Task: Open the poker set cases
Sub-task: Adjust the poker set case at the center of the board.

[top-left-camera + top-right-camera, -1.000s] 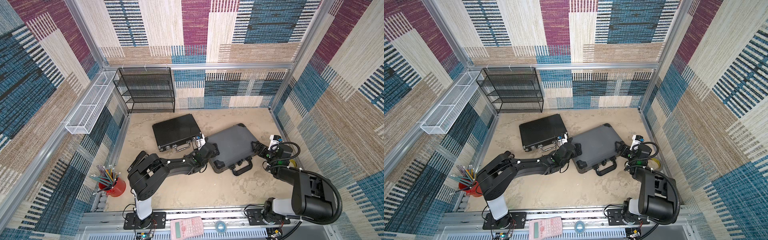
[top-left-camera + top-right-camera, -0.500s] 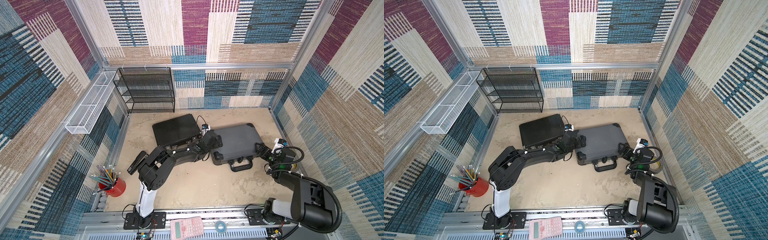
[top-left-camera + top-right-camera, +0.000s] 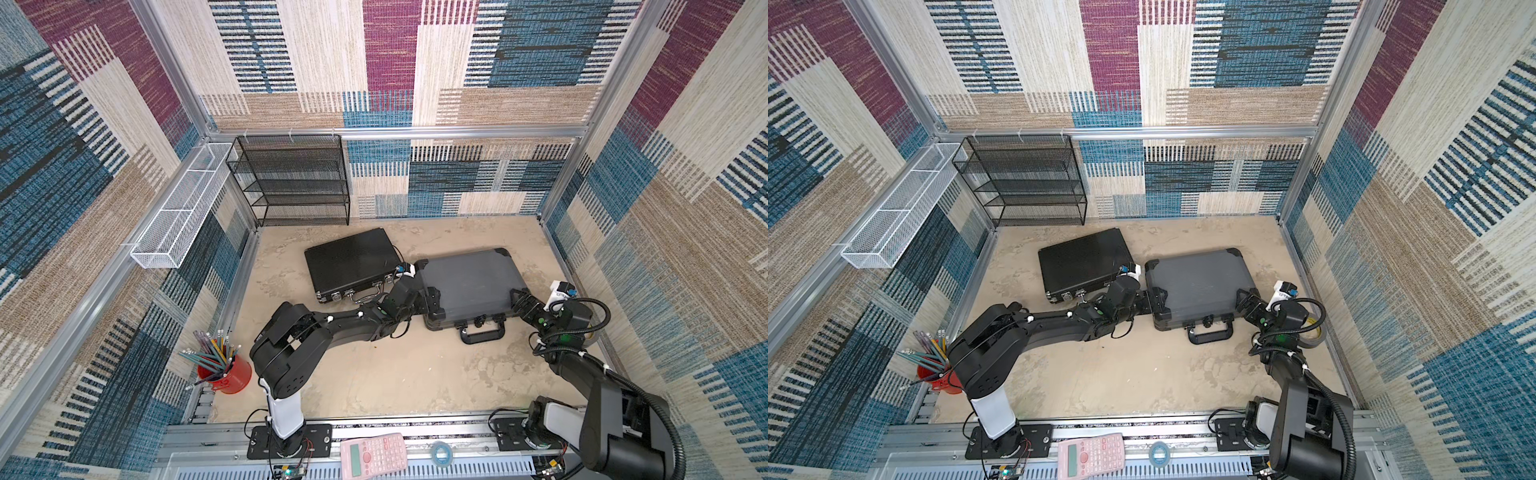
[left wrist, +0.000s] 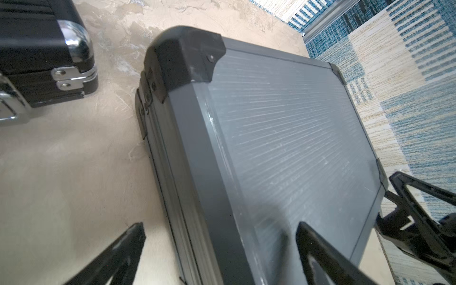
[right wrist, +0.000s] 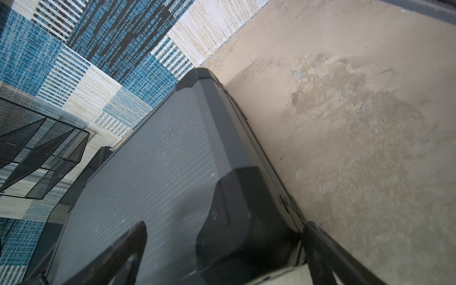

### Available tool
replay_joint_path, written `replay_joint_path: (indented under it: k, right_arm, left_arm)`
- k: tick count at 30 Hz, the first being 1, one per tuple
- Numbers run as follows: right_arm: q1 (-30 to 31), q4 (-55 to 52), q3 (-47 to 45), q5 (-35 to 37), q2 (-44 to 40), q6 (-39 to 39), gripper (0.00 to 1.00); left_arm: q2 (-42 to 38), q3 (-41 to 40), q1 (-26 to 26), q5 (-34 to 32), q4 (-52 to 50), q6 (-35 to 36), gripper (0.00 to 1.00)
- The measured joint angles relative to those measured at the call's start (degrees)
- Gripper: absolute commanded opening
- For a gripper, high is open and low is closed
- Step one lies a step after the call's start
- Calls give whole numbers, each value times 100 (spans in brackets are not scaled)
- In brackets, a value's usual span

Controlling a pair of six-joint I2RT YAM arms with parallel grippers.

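Across the sandy bench (image 3: 374, 374), two closed cases. Right of centre, the grey case (image 3: 469, 282): flat, lid down, thick handle (image 3: 483, 339) facing the arm bases, presumably for easy reach of the latch side. Just beside it, farther back and toward the left arm's side, the black case (image 3: 349, 262): also shut, silver latches forward, parted from the grey one by a strip of bare bench. At the grey case's near left corner, left fingers (image 3: 432, 299): spread wide, straddling the side edge, clamped on nothing. At the near right corner, right fingers (image 3: 519, 301): likewise wide apart around the black corner cap, gripping nothing. Looks like bracketing from both ends, to square or steady the case ahead of work on the latches. Neither lid raised yet.
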Motion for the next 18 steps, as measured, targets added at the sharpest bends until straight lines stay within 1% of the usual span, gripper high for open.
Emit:
replay_joint_path:
  k: [4, 8, 11, 18]
  right_arm:
    - [-2, 15, 2, -26, 33, -46, 99]
    - [-24, 92, 22, -120, 192, -87, 100]
    - [-31, 118, 22, -129, 232, -103, 98]
    - [-55, 186, -188, -168, 13, -35, 96]
  left_arm:
    - [291, 275, -4, 245, 42, -13, 97]
    - [654, 752, 87, 304, -50, -98, 96]
    - [879, 1040, 136, 280, -68, -87, 95]
    - [1333, 1683, 310, 387, -170, -68, 93]
